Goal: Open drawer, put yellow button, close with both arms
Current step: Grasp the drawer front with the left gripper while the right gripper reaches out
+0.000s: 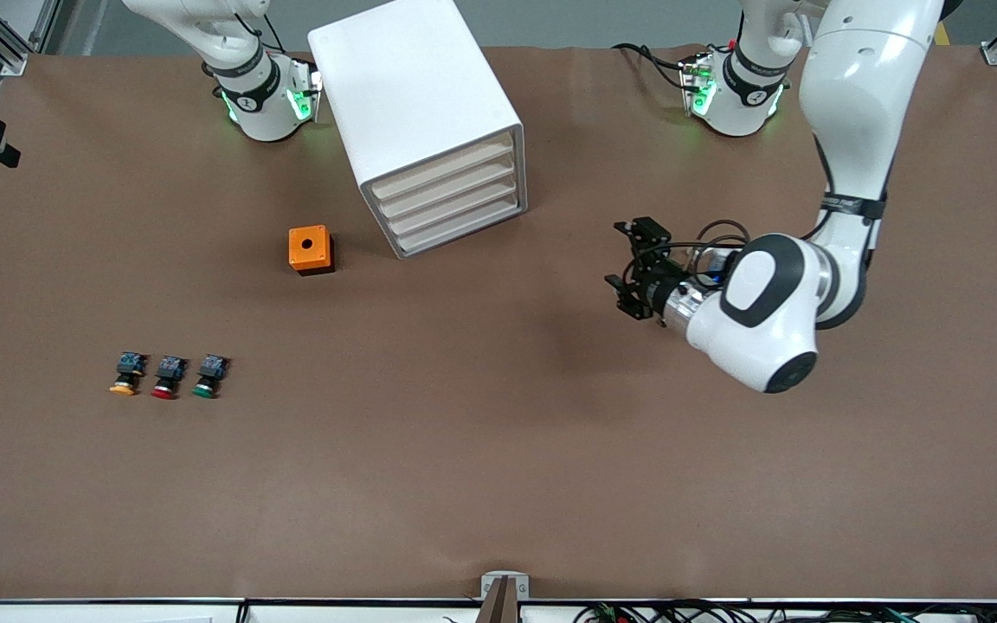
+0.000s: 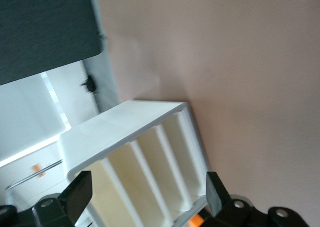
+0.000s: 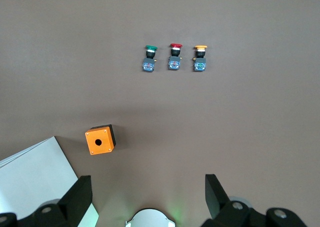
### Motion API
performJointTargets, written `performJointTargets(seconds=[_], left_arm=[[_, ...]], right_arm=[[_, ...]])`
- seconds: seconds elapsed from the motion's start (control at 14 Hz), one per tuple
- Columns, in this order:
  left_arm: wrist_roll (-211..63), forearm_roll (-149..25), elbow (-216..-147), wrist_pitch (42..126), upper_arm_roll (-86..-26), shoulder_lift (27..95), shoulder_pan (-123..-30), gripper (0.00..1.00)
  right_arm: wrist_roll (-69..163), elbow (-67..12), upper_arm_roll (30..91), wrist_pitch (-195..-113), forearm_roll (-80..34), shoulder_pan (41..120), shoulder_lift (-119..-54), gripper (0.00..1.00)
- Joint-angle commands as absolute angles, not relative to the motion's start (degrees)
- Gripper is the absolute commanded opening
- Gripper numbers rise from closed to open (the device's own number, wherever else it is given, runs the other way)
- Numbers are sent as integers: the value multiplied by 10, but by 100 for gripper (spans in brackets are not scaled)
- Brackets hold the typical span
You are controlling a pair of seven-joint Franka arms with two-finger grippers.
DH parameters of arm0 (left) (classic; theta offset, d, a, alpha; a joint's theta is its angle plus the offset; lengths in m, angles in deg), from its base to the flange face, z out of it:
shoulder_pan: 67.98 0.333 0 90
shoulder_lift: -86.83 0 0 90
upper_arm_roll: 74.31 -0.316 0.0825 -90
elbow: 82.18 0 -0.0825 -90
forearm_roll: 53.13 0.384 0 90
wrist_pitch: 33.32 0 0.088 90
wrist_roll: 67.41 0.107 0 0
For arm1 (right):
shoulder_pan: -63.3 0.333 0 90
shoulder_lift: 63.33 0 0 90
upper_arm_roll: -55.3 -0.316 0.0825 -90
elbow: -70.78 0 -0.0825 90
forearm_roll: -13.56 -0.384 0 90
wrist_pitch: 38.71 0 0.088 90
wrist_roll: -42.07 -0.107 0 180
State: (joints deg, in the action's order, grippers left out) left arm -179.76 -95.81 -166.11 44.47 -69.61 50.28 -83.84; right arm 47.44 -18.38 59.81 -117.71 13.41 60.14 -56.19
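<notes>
Brown bench, start | your left gripper (image 1: 630,270) gapes, level with the white plastic tray drawer (image 1: 457,227), fronts facing it | right gripper (image 3: 147,194) wide, high | small yellow-capped button (image 1: 126,374) toward right arm's end.

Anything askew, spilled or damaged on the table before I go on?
Only the cabinet sits turned at an angle to the table edge; its four drawers are shut. The three buttons stand in a neat row. Nothing is spilled or visibly damaged.
</notes>
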Motion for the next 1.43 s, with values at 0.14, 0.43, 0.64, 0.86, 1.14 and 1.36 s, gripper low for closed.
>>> performJointTargets(seconds=[0.14, 0.43, 0.64, 0.86, 1.14, 1.36], left_arm=[[-1825, -1022, -1648, 424, -674, 458, -881, 100], [-1838, -1065, -1662, 420, -674, 446, -945, 100], [-1845, -1091, -1673, 420, -674, 440, -978, 100], [-1852, -1118, -1678, 423, -675, 436, -999, 84], [-1854, -1137, -1677, 427, -675, 424, -1004, 61], [-1854, -1141, -1677, 427, -675, 423, -1014, 55]], right_arm=[[482, -179, 593, -1173, 139, 589, -566, 100], [482, -178, 593, -1176, 142, 583, -626, 100], [483, -179, 593, -1211, 150, 582, -664, 100], [483, -179, 593, -1266, 151, 564, -713, 100], [485, -204, 593, -1383, 164, 552, -767, 100], [505, -233, 593, -1474, 182, 540, -790, 100]])
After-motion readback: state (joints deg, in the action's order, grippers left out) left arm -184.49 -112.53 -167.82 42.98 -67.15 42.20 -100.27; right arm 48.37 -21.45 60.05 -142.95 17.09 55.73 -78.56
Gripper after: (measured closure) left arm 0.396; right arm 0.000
